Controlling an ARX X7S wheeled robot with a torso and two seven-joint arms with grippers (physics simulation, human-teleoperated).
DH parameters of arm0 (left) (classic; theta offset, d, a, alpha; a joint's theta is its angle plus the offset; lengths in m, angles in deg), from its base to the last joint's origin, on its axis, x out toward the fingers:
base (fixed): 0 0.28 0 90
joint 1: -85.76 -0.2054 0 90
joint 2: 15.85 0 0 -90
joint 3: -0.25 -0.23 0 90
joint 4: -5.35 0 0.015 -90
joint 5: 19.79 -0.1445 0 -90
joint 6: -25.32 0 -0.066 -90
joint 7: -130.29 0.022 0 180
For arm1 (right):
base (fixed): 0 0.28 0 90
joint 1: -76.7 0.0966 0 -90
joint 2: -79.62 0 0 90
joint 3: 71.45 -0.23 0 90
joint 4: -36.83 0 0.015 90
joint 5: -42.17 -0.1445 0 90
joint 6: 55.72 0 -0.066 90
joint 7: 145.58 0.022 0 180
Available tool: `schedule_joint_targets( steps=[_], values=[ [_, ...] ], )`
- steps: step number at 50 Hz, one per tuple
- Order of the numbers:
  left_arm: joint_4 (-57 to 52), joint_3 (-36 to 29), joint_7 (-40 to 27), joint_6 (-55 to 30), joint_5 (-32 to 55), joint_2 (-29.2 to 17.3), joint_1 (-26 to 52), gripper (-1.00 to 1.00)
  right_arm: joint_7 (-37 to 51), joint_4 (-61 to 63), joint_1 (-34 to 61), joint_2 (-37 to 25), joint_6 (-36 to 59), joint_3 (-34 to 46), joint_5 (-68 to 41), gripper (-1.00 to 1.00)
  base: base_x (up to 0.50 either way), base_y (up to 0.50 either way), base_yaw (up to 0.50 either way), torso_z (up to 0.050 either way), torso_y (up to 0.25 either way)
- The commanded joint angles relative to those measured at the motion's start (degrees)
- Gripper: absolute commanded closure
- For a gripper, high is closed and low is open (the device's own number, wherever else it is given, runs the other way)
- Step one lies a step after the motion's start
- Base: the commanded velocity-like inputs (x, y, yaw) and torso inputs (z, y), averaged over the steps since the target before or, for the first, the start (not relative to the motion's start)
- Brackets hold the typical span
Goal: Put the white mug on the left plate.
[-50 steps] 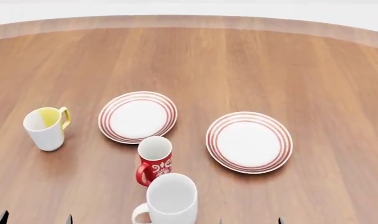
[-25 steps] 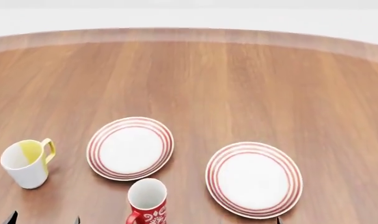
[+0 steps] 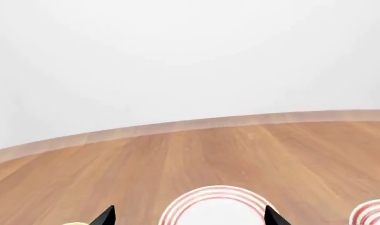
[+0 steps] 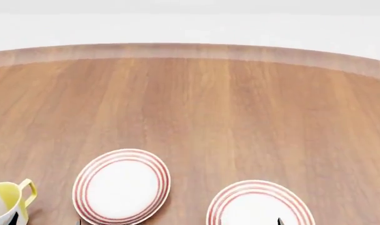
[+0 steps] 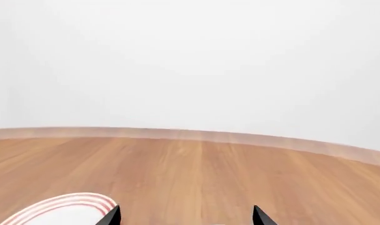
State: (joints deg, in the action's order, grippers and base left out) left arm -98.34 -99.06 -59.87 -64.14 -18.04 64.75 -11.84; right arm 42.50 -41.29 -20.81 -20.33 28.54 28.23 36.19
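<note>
The white mug is out of view in every frame. The left plate (image 4: 122, 186), white with thin red rings, lies on the wooden table at the lower left of the head view. In the left wrist view it (image 3: 215, 208) lies ahead between my fingertips. My left gripper (image 3: 190, 218) is open and empty; only its dark fingertips (image 4: 77, 221) show in the head view. My right gripper (image 5: 186, 218) is open and empty, with the right plate (image 4: 260, 206) ahead and to its left.
A small white mug with yellow inside and handle (image 4: 5, 205) stands left of the left plate. The right plate's rim also shows in the left wrist view (image 3: 375, 213). A red-ringed plate edge (image 5: 58, 208) shows in the right wrist view. The round table's far edge (image 4: 190, 49) curves across the back.
The head view has tilted up: plates and yellow mug slid down the frame, and the white mug and the red mug dropped out of view at the bottom.
</note>
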Motion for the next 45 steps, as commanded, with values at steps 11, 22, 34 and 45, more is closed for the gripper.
schedule_joint_targets(
  steps=[11, 22, 34, 45],
  values=[
    [0.53, -1.16, -1.11, 1.02, -0.33, -0.81, 0.02, -1.00, 1.13, 0.11, 0.05, -0.58, -0.30, 0.41, -0.67, -1.00, 0.34, 0.00, 0.00, 0.000, 0.000],
    [-1.96, -2.55, 6.06, 8.13, 4.87, -5.75, -2.77, -1.00, 1.59, 0.07, 0.25, -1.00, -0.05, 0.95, -0.43, -1.00, 0.00, 0.00, 0.00, 0.000, 0.000],
    [-3.68, 0.81, 10.25, 15.09, 5.14, -14.14, -11.10, -1.00, 1.67, -0.34, 0.18, -1.60, -0.56, 0.96, -1.29, -1.00, 0.00, 0.00, 0.00, 0.000, 0.000],
    [-0.22, 0.91, 14.21, 32.66, 0.07, -22.20, -30.66, -1.00, 2.06, -2.41, 1.29, -1.61, -0.25, 1.40, -1.26, -1.00, 0.00, 0.00, 0.00, 0.000, 0.000]
  ],
)
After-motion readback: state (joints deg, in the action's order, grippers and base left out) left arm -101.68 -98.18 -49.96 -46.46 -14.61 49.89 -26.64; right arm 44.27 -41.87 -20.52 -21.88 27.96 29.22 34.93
